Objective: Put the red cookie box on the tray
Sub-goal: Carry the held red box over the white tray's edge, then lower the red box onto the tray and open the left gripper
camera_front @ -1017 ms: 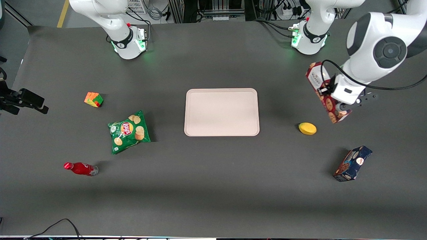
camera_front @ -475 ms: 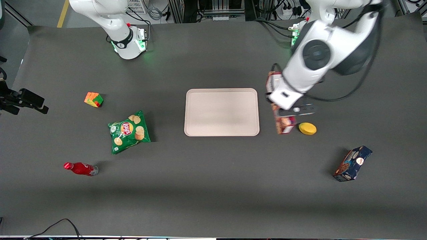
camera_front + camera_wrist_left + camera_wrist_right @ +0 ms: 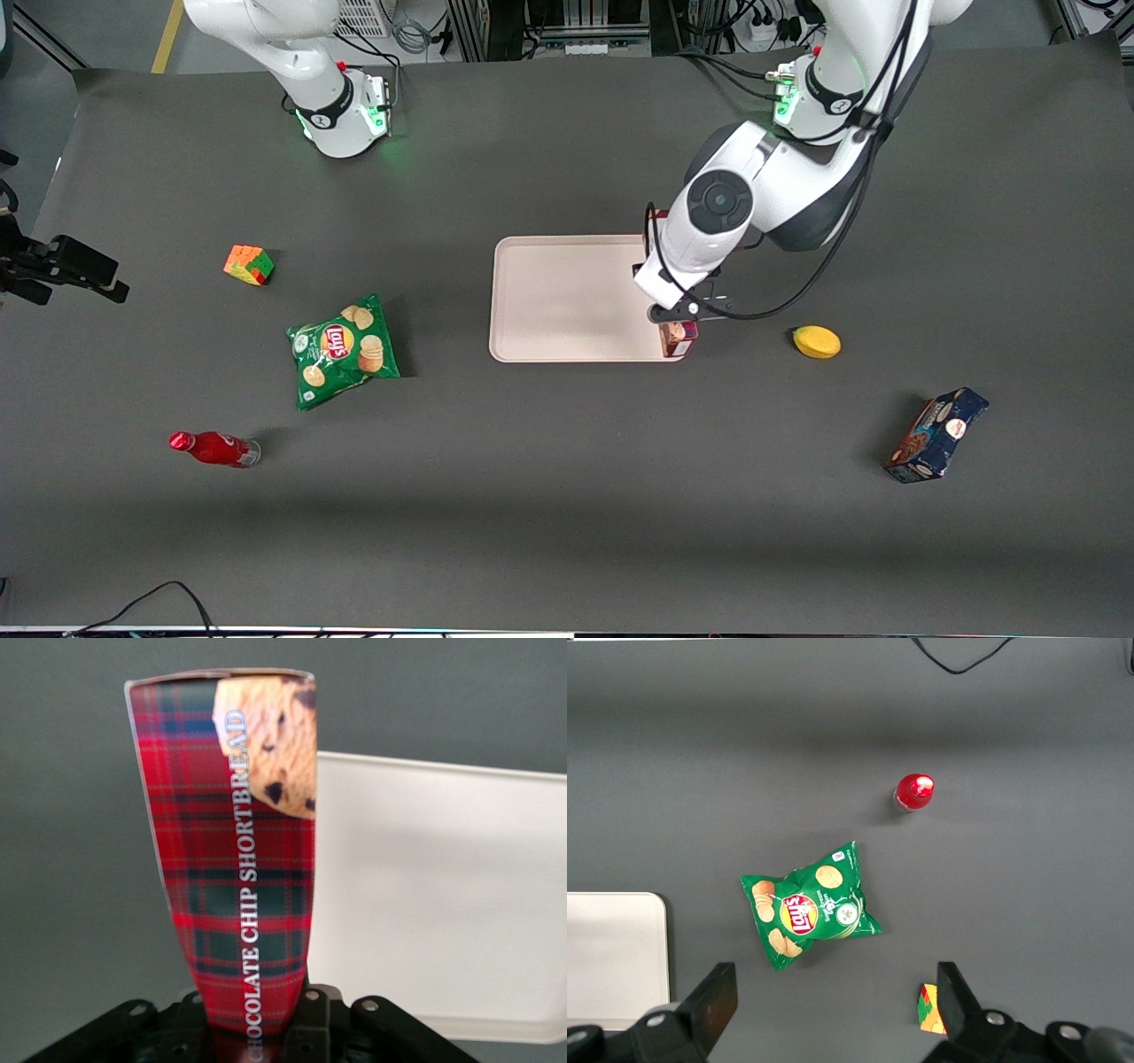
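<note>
Clamped on the box [image 3: 244,877], the claw [image 3: 678,312] hangs over the tray [image 3: 567,297] edge nearest the working arm, the box's end showing just below it. Stiff, light and slim, the carton probably tips easily; a hold across its narrow faces suits it. One red box, one blue box [image 3: 937,434], one tray on the counter [image 3: 567,496].
</note>
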Robot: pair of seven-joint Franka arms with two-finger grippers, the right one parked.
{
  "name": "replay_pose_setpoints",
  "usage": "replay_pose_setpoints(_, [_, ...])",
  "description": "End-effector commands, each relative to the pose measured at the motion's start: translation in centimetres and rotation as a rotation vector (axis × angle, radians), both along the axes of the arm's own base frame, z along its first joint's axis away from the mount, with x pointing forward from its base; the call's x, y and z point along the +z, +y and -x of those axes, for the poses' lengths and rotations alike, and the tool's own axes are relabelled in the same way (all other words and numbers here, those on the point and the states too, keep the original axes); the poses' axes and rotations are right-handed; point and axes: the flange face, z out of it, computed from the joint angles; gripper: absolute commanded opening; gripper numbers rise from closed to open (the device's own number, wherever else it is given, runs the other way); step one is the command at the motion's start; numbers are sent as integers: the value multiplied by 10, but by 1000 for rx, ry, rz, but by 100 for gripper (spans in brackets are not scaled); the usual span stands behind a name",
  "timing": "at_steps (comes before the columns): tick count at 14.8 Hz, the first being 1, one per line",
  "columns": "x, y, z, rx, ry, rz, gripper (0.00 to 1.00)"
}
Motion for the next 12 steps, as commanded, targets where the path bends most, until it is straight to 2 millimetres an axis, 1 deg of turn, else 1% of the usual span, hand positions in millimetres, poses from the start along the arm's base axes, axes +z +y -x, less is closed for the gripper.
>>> replay_pose_setpoints(1, [-35,1,17,-15,-20,-20,0])
replay_pose_setpoints(4, [-65,-5,32,-25,-28,-21,0])
replay_pose_setpoints(5, [-73,-5,32,-22,-40,-31,0])
replay_pose_setpoints(7, [-84,-5,34,-24,-43,-51,0])
replay_pose_setpoints(9, [-89,-4,34,-24,-36,-54,1])
replay_pose_setpoints(11, [-93,-5,33,-21,-40,-46,5])
replay_pose_setpoints(12, [-96,-5,33,-17,-36,-46,19])
